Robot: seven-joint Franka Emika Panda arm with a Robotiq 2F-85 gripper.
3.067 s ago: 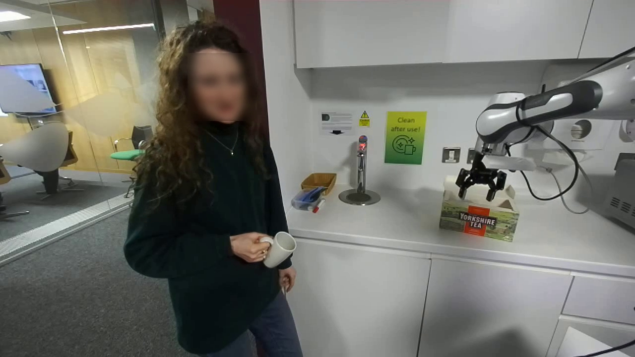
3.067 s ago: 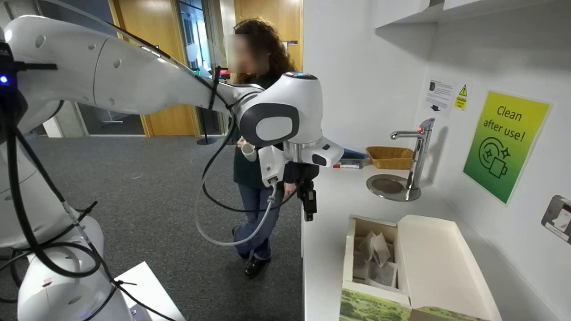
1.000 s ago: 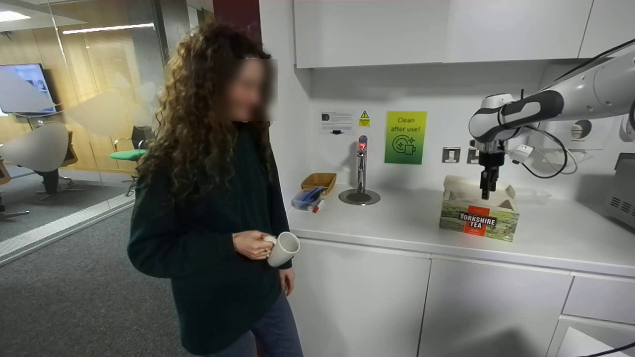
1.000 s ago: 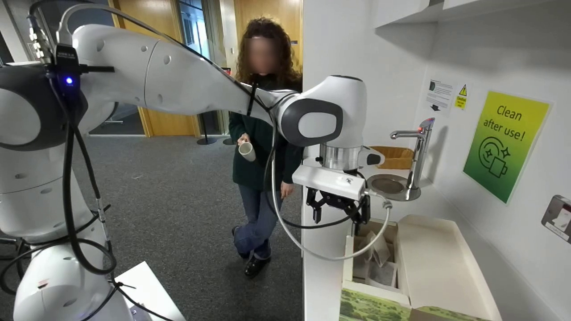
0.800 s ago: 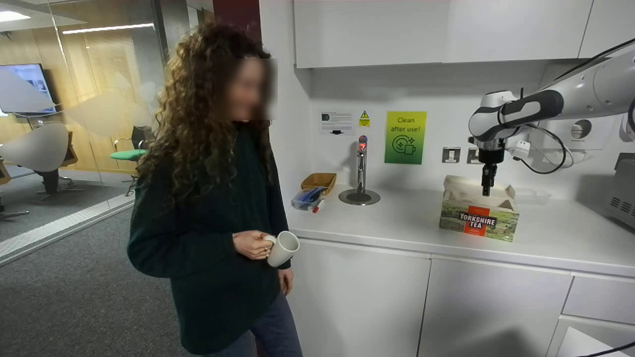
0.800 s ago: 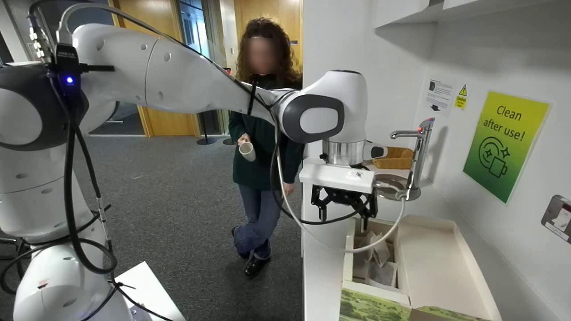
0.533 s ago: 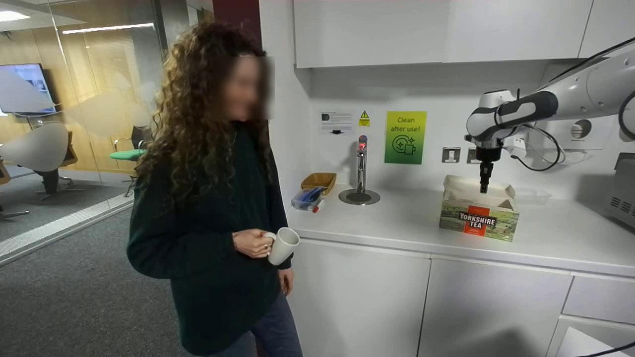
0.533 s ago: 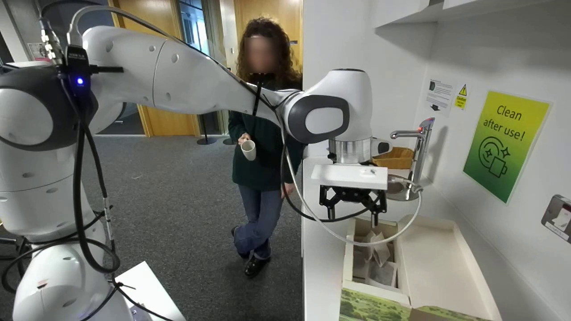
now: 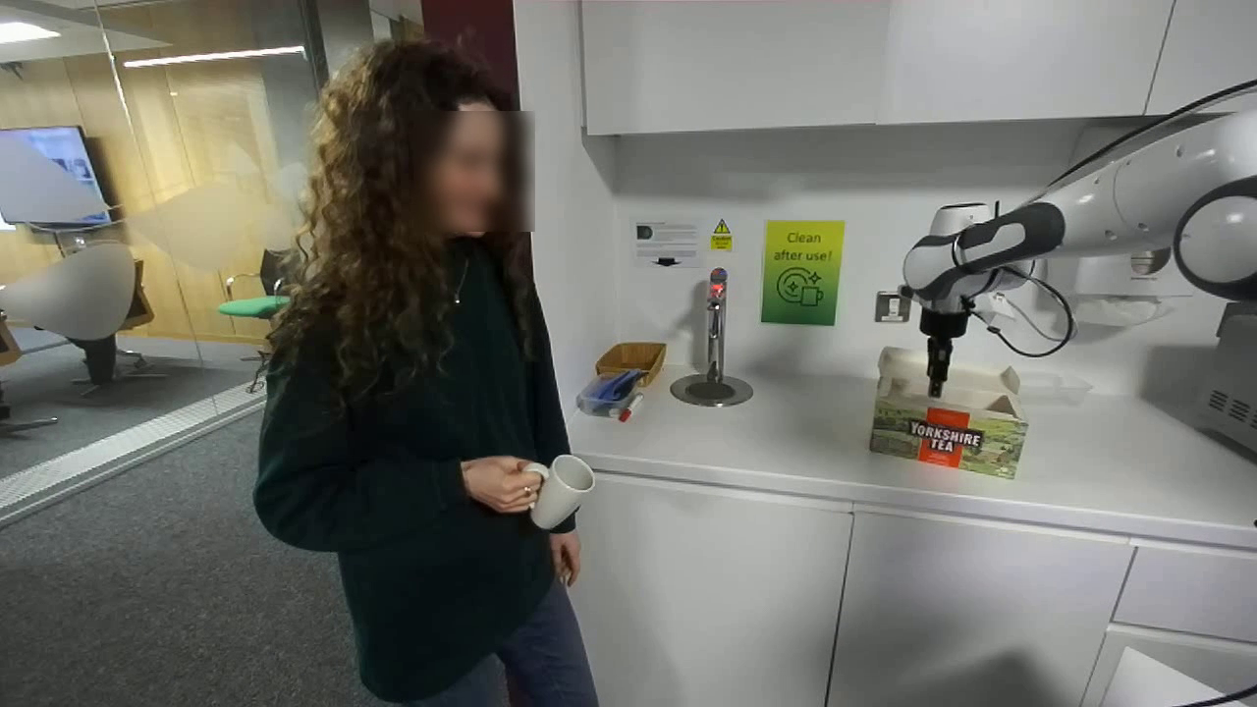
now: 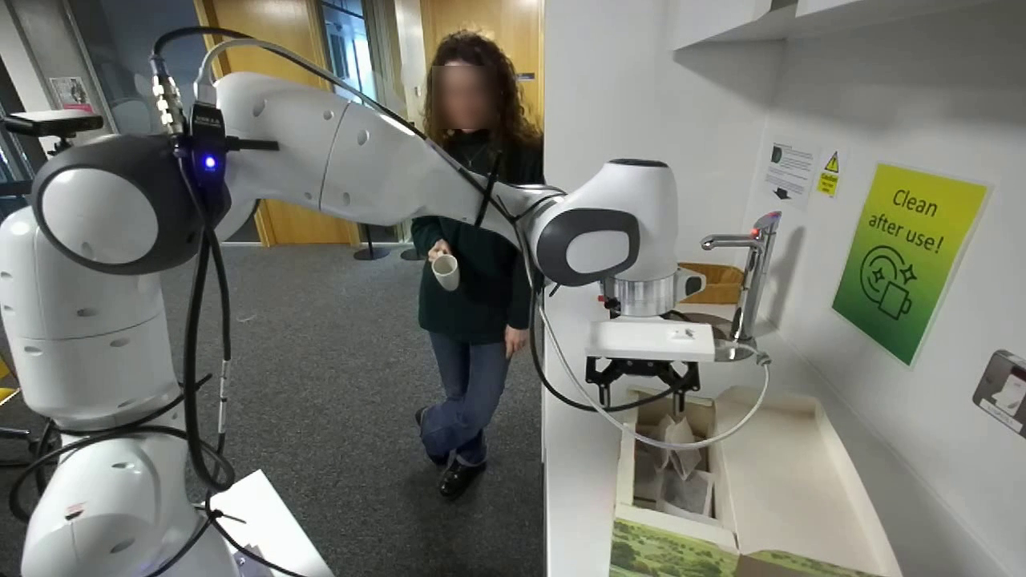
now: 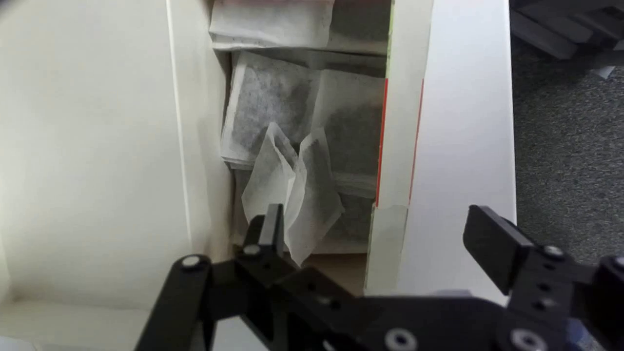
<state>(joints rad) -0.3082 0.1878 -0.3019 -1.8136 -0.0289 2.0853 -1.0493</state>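
My gripper (image 11: 377,209) hangs above the counter by the open Yorkshire Tea box (image 9: 948,442), fingers wide apart and nothing held. In the wrist view the box's long rim (image 11: 396,170) passes below the gap. One finger (image 11: 272,226) overlaps the view of a folded tea bag (image 11: 319,195); the opposite finger (image 11: 495,239) lies over the counter's edge. Flat tea bags (image 11: 273,95) fill more of the box. An exterior view shows both fingertips pointing down near the box's far end, with loose tea bags (image 10: 688,489) inside; height above the box is hard to judge.
The box's lid (image 10: 793,473) stands open toward the wall. A tap (image 9: 716,344), a wicker basket (image 9: 631,361) and a plastic tub (image 9: 607,393) share the counter (image 9: 786,432). A woman (image 9: 403,412) holds a white mug (image 9: 563,493) beside it. Cables (image 10: 537,336) loop from the arm.
The gripper has turned since the oldest frames and moved in over the counter. During the last second it rose slightly, shifted farther over the box and sank again. The woman has turned her head.
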